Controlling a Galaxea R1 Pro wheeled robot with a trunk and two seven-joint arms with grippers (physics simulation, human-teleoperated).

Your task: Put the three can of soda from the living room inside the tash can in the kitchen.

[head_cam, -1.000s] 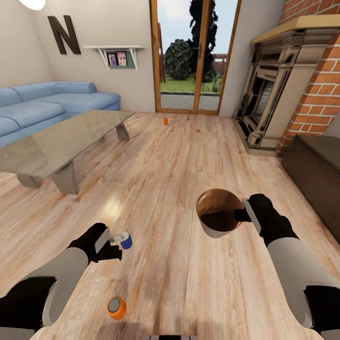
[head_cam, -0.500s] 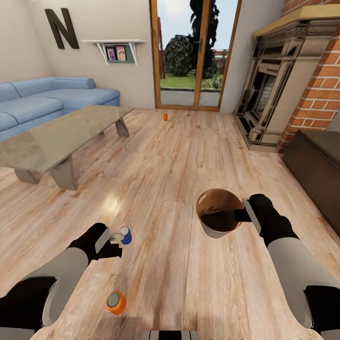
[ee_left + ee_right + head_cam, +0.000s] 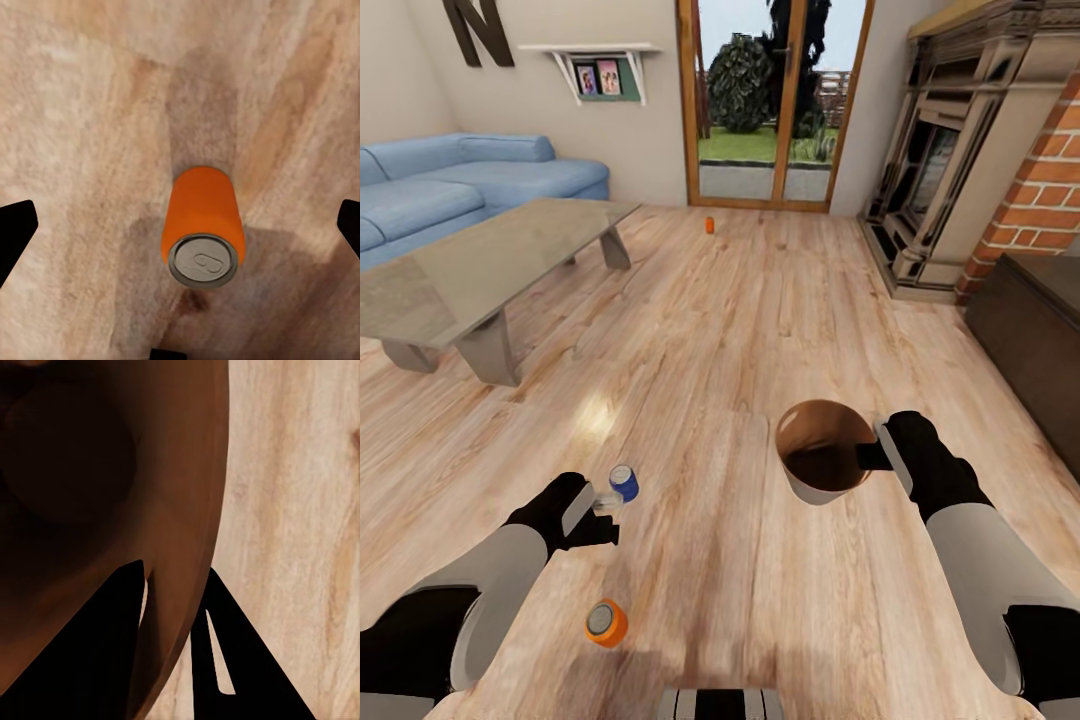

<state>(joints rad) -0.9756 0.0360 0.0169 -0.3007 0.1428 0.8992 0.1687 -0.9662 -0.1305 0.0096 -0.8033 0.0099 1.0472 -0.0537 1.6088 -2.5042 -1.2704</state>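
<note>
orange soda can [image 3: 606, 623] stands upright on the plank floor [image 3: 700, 330], nearest of all, and in the left wrist view it [image 3: 202, 225] sits between spread fingertips [image 3: 15, 236] without touching either. just beyond that can, the left gripper [image 3: 598, 508] hangs wide apart, and the dark blue can [image 3: 624, 482] stands on the boards right past its tips. well to the right of the orange can, the right gripper [image 3: 880, 455] pinches the rim of the trash can [image 3: 822, 452]; the right wrist view has one finger [image 3: 82, 652] inside the brown wall [image 3: 180, 510] and one outside. far beyond, past the glass table [image 3: 480, 270] and blue sofa [image 3: 450, 190], a second orange can [image 3: 709, 225] stands near the glass doors [image 3: 770, 100], with the fireplace [image 3: 950, 160] off to the right.
</note>
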